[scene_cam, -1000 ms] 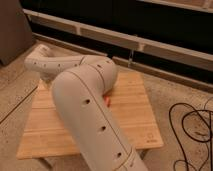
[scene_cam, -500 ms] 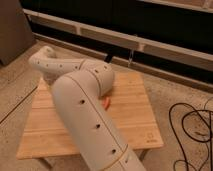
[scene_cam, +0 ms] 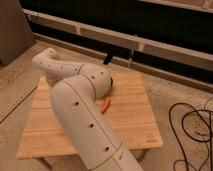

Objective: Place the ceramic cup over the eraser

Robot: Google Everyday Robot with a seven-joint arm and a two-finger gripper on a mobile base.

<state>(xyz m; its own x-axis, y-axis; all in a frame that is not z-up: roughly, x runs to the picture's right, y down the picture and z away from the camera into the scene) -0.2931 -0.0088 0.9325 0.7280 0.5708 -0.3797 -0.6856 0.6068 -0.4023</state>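
My white arm (scene_cam: 80,107) lies across the wooden table (scene_cam: 135,115), and its links cover the table's middle and back left. My gripper is hidden behind these links. The ceramic cup does not show. A dark sliver (scene_cam: 111,83) peeks out at the right of the elbow; I cannot tell what it is. A small orange-red piece (scene_cam: 106,105) lies on the table just right of the arm. I cannot make out the eraser with certainty.
Black cables (scene_cam: 192,127) lie looped on the speckled floor to the right of the table. A dark wall with pale ledges (scene_cam: 150,42) runs behind the table. A grey panel (scene_cam: 12,27) stands at the far left.
The arm's links have shifted slightly, with the elbow a little lower over the table. The orange-red piece stays where it was.
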